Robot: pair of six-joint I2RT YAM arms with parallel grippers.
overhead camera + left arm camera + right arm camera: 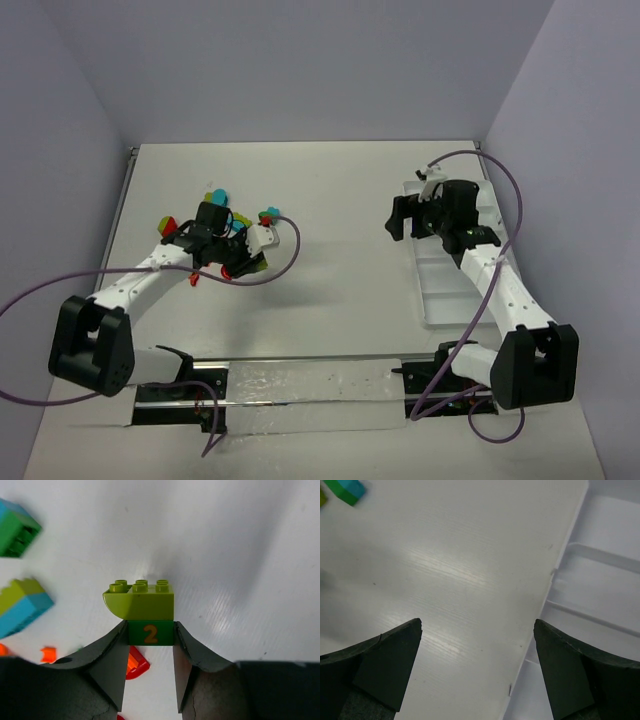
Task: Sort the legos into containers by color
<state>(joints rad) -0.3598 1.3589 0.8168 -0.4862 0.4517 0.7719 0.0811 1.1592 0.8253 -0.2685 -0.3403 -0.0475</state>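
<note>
**Left gripper pinching a green pair of bricks while the right one is hanging open by the tray**

Over on the left side of the surface (340, 200), the left gripper (150, 627) is reaching into the scattered legos (222, 222). Its two dark fingers (112, 660) are pressing against the sides of a dark green brick (150, 634) that is showing an orange "2". The jaws are drawn in only as far as that brick's width. A lime green brick (142, 600) with a rounded edge is sitting joined to the dark green one on the side away from the fingers, studs showing along its far edge. The pair is raised off the surface.

Other pieces are lying near the left gripper. A green and teal brick (15, 527) and a lime and teal brick (22, 607) are off to one side, a small orange piece (48, 654) is sitting closer in, and a red-orange piece (136, 664) is peeking out between the fingers.

On the right, the right gripper (477, 625) is standing with its jaws spread wide and nothing between them. It is hanging above the bare surface just beside the long edge of the white tray (600, 580), whose thin dividers are showing in the wrist view. The tray is lying along the right side, well apart from the legos.
</note>
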